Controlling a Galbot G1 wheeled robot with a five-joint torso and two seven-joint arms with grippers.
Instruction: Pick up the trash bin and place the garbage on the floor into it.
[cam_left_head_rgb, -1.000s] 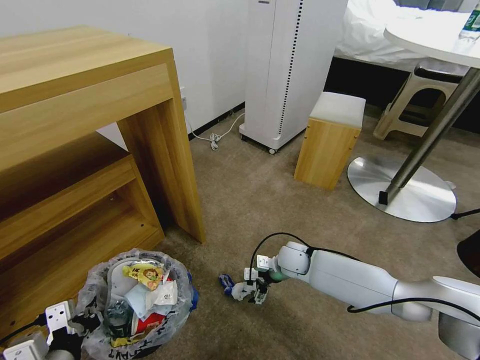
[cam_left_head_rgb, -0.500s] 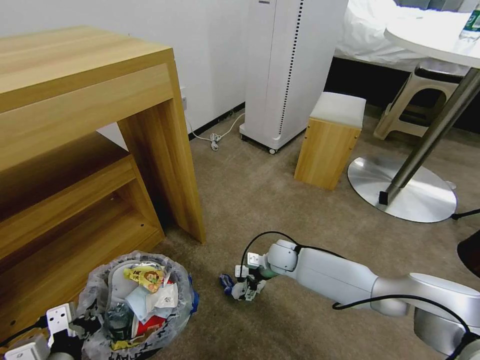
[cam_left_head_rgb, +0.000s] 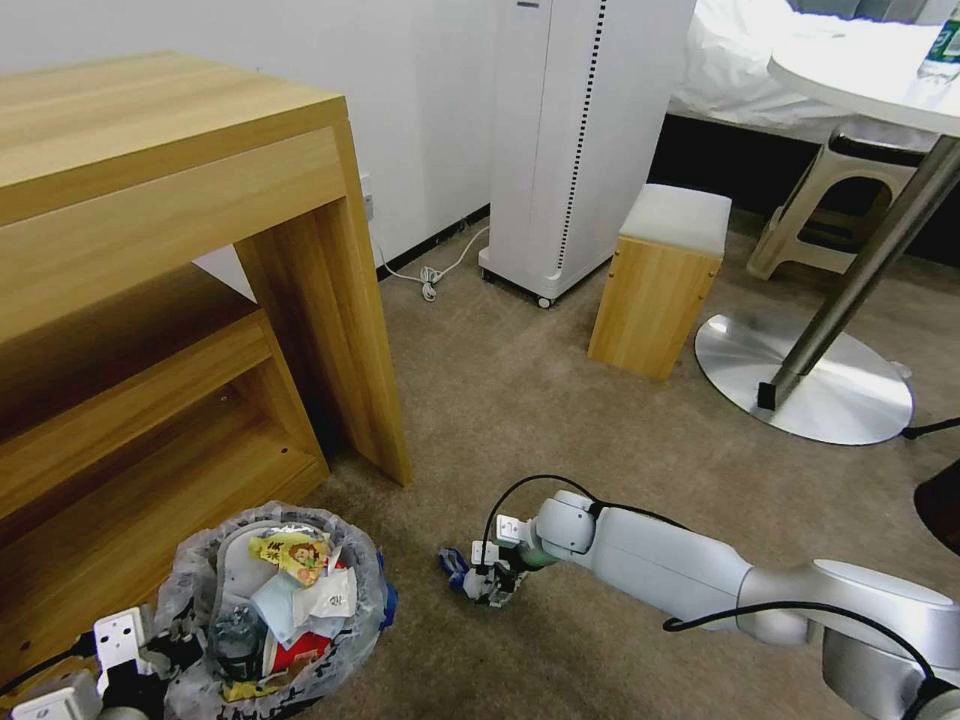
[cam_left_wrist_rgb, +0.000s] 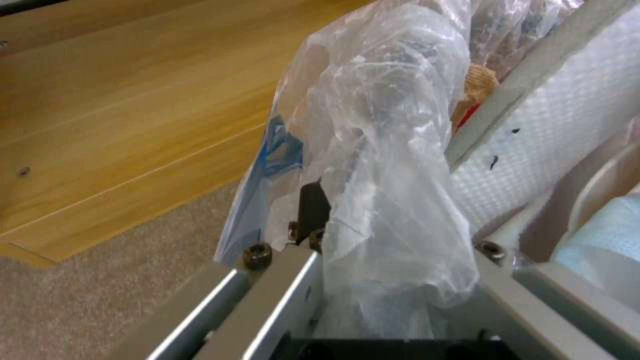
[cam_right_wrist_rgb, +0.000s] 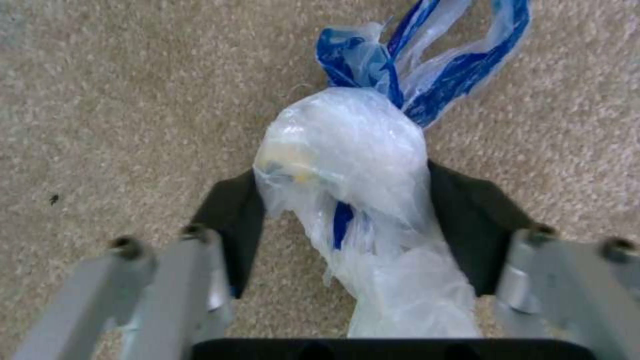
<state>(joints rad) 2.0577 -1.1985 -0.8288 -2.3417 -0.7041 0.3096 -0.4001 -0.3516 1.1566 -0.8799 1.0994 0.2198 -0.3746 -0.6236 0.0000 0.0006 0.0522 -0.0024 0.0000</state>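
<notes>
Head camera high, looking down; wrist cameras close above floor (cam_left_head_rgb: 560, 400).

Carpeted bedroom: bed (cam_left_head_rgb: 760, 50), desk (cam_left_head_rgb: 150, 200)

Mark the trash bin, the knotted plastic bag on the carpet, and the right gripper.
trash bin (cam_left_head_rgb: 200, 585), head view, on its bag-lined rim.
knotted plastic bag (cam_right_wrist_rgb: 347, 145), right wrist view, on its bulging white body.
right gripper (cam_right_wrist_rgb: 347, 220), right wrist view, midway between its fingertips, either side of the bag.

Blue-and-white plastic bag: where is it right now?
Head view: the knotted plastic bag lies on the carpet, right of the trash bin, between the right gripper's open fingers.
</notes>
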